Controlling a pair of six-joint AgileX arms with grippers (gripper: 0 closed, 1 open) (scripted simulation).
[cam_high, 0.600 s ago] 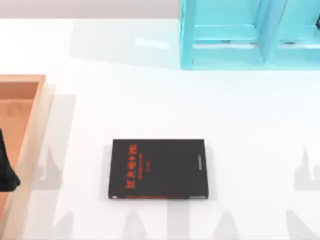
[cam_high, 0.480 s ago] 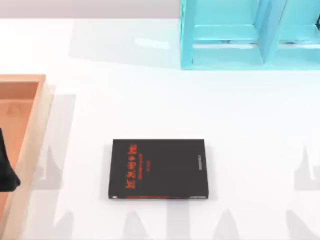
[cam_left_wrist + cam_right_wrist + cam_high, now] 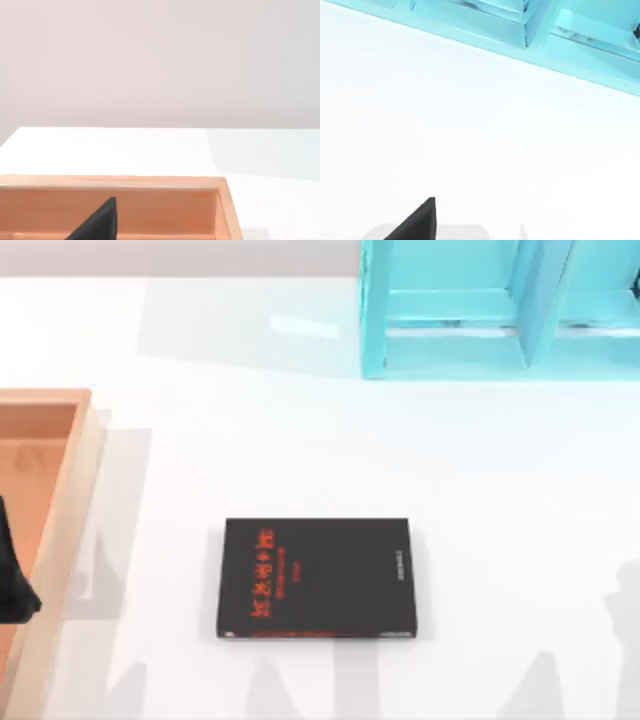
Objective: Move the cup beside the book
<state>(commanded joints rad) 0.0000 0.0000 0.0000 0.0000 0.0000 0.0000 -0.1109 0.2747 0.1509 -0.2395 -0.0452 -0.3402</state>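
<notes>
The left gripper (image 3: 12,580) is a dark shape over the wooden tray (image 3: 60,530) at the table's left edge; whether its fingers are apart or together cannot be told. One flat, squarish black book (image 3: 318,578) with red lettering lies on the smooth white table (image 3: 300,450). One glossy turquoise shelf (image 3: 500,310), divided into compartments, stands at the far right.

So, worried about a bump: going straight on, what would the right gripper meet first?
Probably the bare table, then the cyan shelf beyond it; the right gripper seems tilted down, but depth is unclear.
</notes>
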